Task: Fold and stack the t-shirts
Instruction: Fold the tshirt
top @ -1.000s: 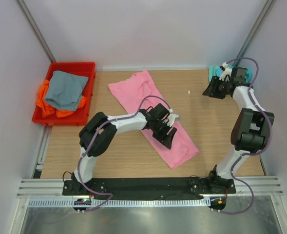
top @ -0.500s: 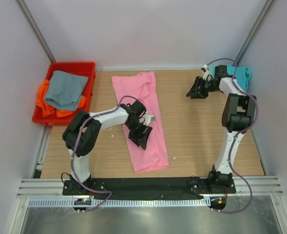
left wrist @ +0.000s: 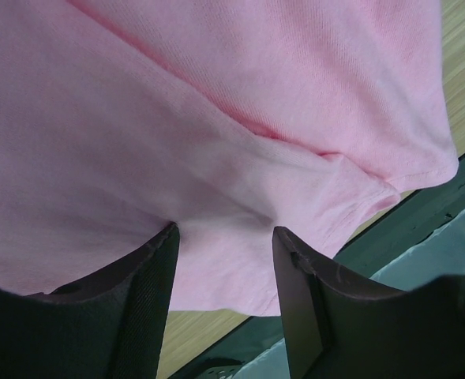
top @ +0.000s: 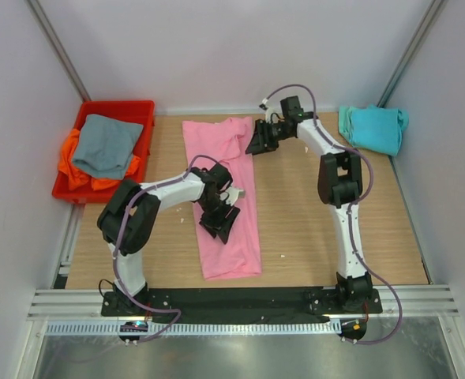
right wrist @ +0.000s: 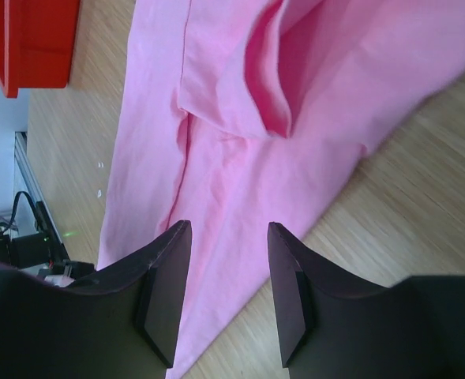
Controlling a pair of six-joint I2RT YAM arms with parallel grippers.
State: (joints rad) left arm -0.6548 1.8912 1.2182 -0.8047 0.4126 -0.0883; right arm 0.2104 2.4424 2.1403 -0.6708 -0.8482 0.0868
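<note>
The pink t-shirt (top: 234, 253) lies as a long narrow strip running from the back of the table to its near edge. My left gripper (top: 219, 223) rests on its middle. In the left wrist view its jaws (left wrist: 226, 230) stand open, tips pressed onto the pink cloth (left wrist: 216, 118). My right gripper (top: 257, 144) hovers open at the strip's far right edge, and the right wrist view (right wrist: 229, 227) shows folded pink cloth (right wrist: 216, 181) below it. A teal t-shirt (top: 372, 128) lies folded at the back right. The grey t-shirt (top: 104, 144) sits on the orange one (top: 78, 175).
The red bin (top: 118, 106) at the back left holds the grey and orange shirts; its corner shows in the right wrist view (right wrist: 39, 39). The black base rail (top: 240, 300) runs along the near edge, just past the pink shirt's hem. White walls close in both sides.
The pink shirt has swung from a diagonal to nearly straight, dragged left under my left gripper. My right arm has swept from the teal shirt across to the pink shirt's far right edge.
</note>
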